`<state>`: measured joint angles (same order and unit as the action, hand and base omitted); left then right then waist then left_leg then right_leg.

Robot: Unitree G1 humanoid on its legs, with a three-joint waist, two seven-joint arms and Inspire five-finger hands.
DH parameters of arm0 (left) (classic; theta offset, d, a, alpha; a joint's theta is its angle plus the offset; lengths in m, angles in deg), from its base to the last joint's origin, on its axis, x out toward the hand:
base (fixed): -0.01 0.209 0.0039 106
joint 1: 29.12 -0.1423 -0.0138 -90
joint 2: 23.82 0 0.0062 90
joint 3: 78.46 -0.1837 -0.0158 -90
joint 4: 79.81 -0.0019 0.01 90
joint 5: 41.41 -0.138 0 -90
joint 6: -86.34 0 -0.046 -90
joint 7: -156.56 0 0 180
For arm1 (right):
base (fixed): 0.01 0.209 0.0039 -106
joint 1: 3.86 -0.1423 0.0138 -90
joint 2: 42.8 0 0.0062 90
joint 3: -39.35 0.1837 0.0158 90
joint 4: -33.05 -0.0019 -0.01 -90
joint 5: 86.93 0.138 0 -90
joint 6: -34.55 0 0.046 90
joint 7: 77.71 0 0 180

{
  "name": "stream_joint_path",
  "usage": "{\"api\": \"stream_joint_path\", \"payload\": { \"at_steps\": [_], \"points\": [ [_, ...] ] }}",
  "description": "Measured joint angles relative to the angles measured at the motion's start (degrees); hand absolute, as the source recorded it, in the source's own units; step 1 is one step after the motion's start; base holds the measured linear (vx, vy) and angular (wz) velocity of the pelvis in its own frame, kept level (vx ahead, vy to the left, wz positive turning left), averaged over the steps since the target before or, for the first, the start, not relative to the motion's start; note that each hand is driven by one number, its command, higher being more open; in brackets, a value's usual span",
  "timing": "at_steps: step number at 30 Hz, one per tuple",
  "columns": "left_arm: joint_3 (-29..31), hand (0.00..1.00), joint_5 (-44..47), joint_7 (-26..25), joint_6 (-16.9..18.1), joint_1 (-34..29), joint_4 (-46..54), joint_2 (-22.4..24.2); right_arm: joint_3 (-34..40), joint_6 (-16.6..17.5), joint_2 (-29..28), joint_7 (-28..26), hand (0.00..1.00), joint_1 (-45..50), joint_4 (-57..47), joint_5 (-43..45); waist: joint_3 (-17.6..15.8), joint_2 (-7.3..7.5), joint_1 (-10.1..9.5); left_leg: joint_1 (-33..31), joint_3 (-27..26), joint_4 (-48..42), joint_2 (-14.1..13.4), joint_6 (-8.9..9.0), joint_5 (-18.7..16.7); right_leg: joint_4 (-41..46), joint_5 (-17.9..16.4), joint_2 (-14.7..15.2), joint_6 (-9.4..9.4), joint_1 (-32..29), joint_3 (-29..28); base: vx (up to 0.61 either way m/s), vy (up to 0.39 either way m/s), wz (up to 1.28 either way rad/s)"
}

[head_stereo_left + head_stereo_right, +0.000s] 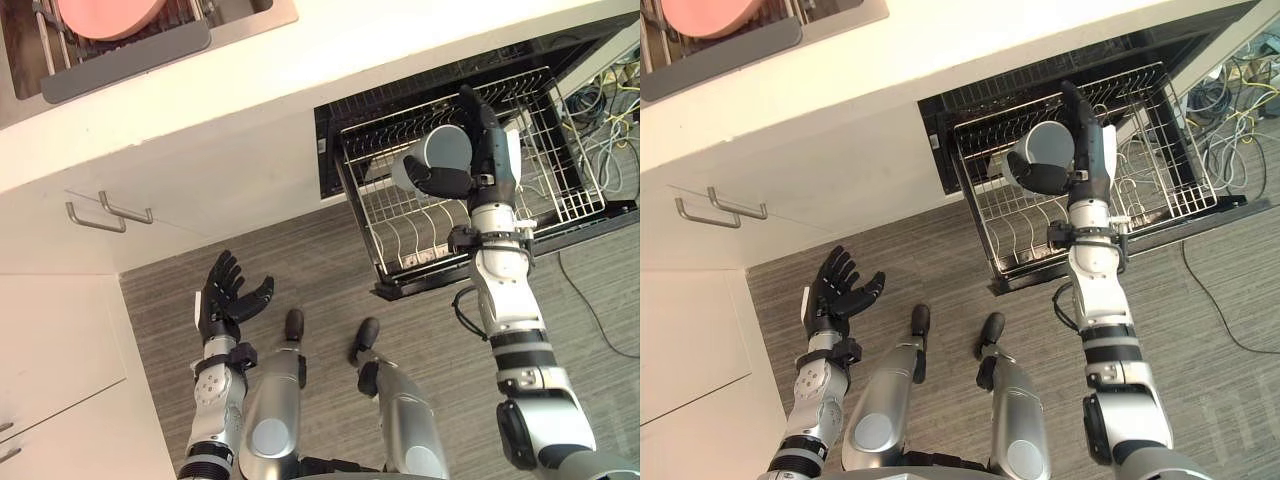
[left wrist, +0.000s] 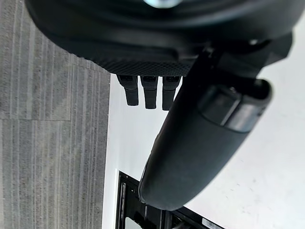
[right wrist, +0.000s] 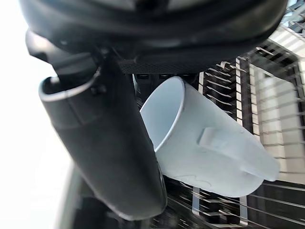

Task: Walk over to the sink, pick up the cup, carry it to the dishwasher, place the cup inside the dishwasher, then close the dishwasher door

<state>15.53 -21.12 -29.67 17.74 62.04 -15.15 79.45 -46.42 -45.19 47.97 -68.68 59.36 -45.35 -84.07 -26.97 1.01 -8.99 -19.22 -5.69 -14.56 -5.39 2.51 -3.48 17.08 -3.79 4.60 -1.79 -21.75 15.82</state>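
Note:
A pale grey cup with a handle hangs tilted over the pulled-out wire rack of the open dishwasher. My right hand is open around it, thumb curled under its side and fingers reaching up behind it. In the right wrist view the cup lies between the thumb and the palm, with rack wires beyond. My left hand is open with fingers spread, low over the grey floor by the cabinet.
The sink at the top left holds a pink plate in a dish rack. Cabinet fronts with two metal handles stand beside the dishwasher. Loose cables lie at the far right.

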Motion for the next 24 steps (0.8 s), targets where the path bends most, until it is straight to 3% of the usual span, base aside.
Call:
{"api": "stream_joint_path", "payload": {
  "at_steps": [2, 5, 10, 16, 24],
  "points": [
    [0.3, 0.9, 0.0, 0.0, -0.4, -0.9, 0.0, 0.9, 0.0, -0.3, -3.3, 0.1, 0.9, 7.2, -7.3, 0.5, 0.5, -0.04, 0.67, 2.7, -1.1, -0.2, -0.3, 0.01, -1.0, 0.2, -0.9, 0.0, 0.07, 2.7, 0.4, 0.06, -0.005, -0.04],
    [0.2, 0.9, -0.3, 0.1, -1.4, -2.9, -1.2, 1.9, -0.1, -2.7, -7.0, -0.4, 0.9, 15.3, -9.5, 0.4, 3.0, 0.06, 1.36, 5.3, -1.2, -0.5, -0.3, -0.02, -2.1, 0.3, -2.0, -0.1, 0.45, 5.4, 0.4, 0.07, 0.022, -0.02],
    [0.3, 0.9, -4.2, 0.4, -2.8, -7.7, -8.5, 1.7, -0.1, -7.2, -8.9, -5.6, 0.9, 26.2, 2.2, 0.1, 9.5, 0.18, 2.58, 11.3, -1.3, 0.7, -0.6, 0.25, -3.5, -3.9, -1.5, -1.2, 1.22, 12.8, 0.4, 0.08, 0.04, -0.03],
    [1.3, 0.9, -7.1, 2.1, -3.6, -11.6, -11.5, -0.6, -1.2, -6.8, -8.8, -8.8, 0.9, 26.8, 11.6, -0.8, 14.1, 0.26, 2.02, 14.9, -1.1, 2.3, -0.7, 0.26, -3.5, -12.0, 2.3, -2.6, 1.73, 19.4, 0.5, 0.01, 0.028, 0.0],
    [2.4, 0.9, -8.0, 4.1, -3.7, -12.5, -11.6, -3.6, -1.1, -3.3, -7.5, -7.1, 0.9, 22.7, 20.1, -2.5, 14.2, 0.6, 1.77, 13.8, 0.6, 2.5, 0.8, -0.96, -2.3, -15.5, 5.2, -1.7, 2.34, 20.9, 2.1, -0.06, 0.046, 0.11]
  ]
}}
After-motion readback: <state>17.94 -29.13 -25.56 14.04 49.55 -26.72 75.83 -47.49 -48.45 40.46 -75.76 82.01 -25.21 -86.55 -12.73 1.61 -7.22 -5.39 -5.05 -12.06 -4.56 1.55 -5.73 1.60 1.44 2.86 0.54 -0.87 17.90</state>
